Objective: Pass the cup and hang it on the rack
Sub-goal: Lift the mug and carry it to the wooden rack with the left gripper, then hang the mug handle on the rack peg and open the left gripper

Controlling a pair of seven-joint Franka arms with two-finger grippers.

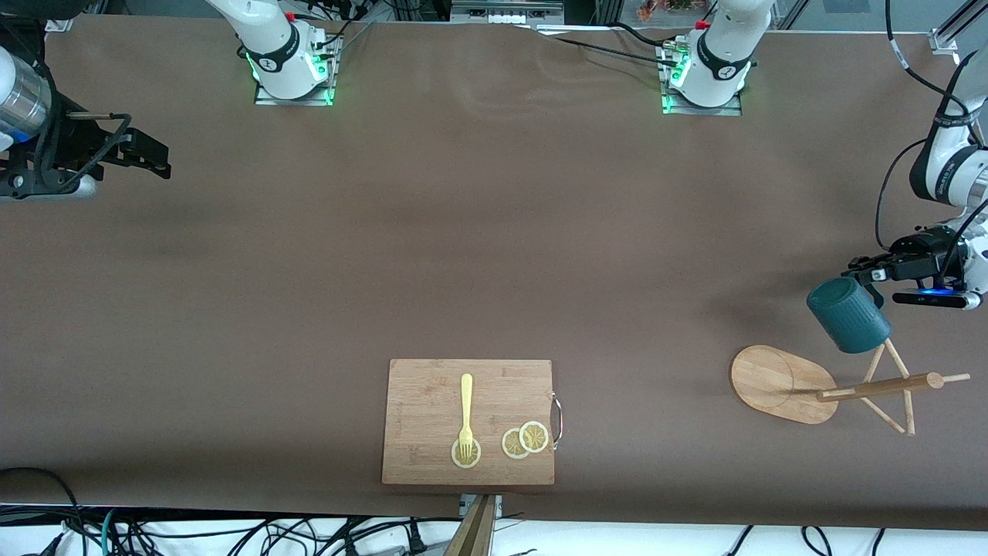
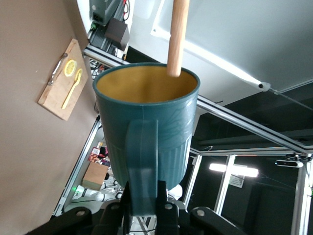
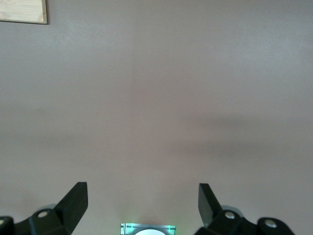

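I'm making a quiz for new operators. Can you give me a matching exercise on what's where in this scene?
Things:
1. cup
2. fork
3. right gripper
4. rack

States:
A. open over bare table
B. held by its handle in the left gripper
C. lying on the board
D. standing at the left arm's end of the table

Pairs: 1-B, 2-C, 3-A, 4-D

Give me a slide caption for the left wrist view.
Left hand grips ribbed teal cup by its handle, bamboo rack peg at its rim.
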